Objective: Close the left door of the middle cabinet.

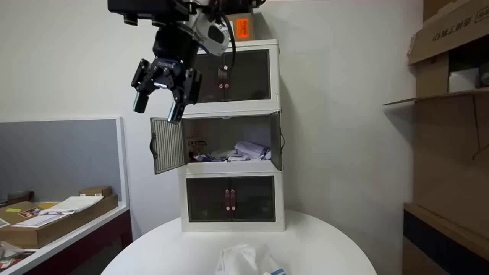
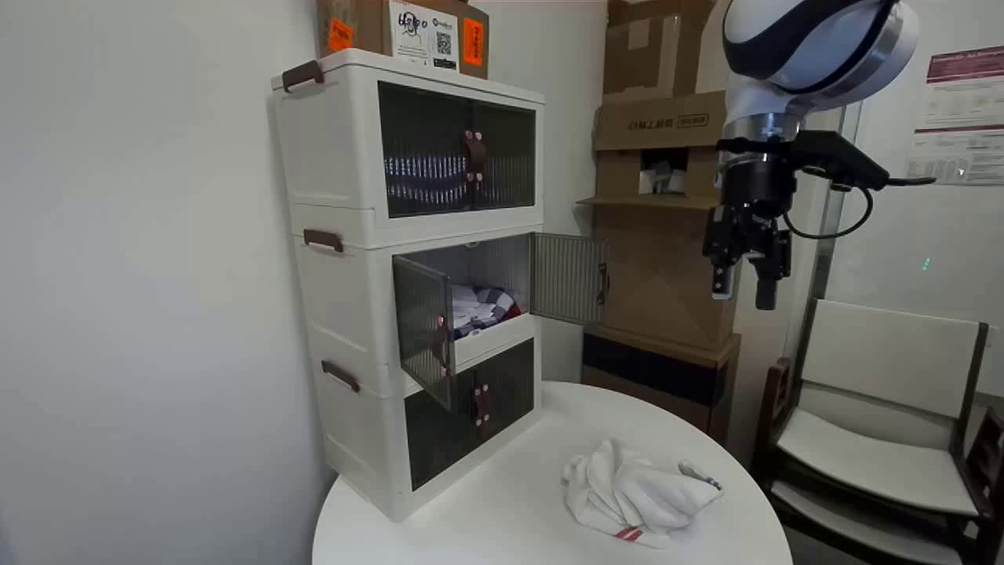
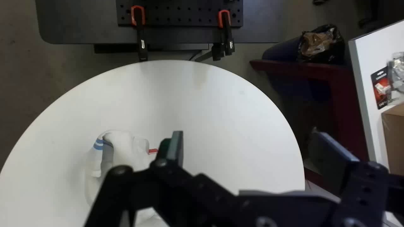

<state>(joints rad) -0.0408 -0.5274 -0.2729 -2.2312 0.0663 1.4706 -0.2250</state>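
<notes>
Hanging in free air, gripper point(image 2: 744, 289) has its fingers point(image 2: 767, 294) spread wide, holding nothing; wrist view agrees, no object in the gap. Door status: open. Left door point(image 1: 170, 145) of the middle cabinet point(image 2: 345, 302) stands swung well out from its hinge side in both exterior views, handle point(image 2: 441, 345) near the free edge. No contact that I can see: gripper is out in front, well apart from the door. In an exterior view a fingertip point(image 1: 175, 113) overlaps the door's top edge, but I read that as line of sight only. So progress, my call: closing not yet done, nothing to say it's begun. Remaining: reach the door's outer face, push it round until it sits flush, back off. Hardest bit, I'd guess: coming round the outside without knocking it wider. Right door point(image 2: 569, 278) is open too; not asked for, leave it. Upper doors point(image 2: 423, 149) and lower doors point(image 1: 208, 198) look shut. Fabric point(image 1: 250, 149) inside seems to lie behind the sill point(image 1: 225, 167); can't tell if any would catch. White cloth point(image 2: 635, 494) lies on the table point(image 2: 502, 490) below door level, shouldn't matter.
</notes>
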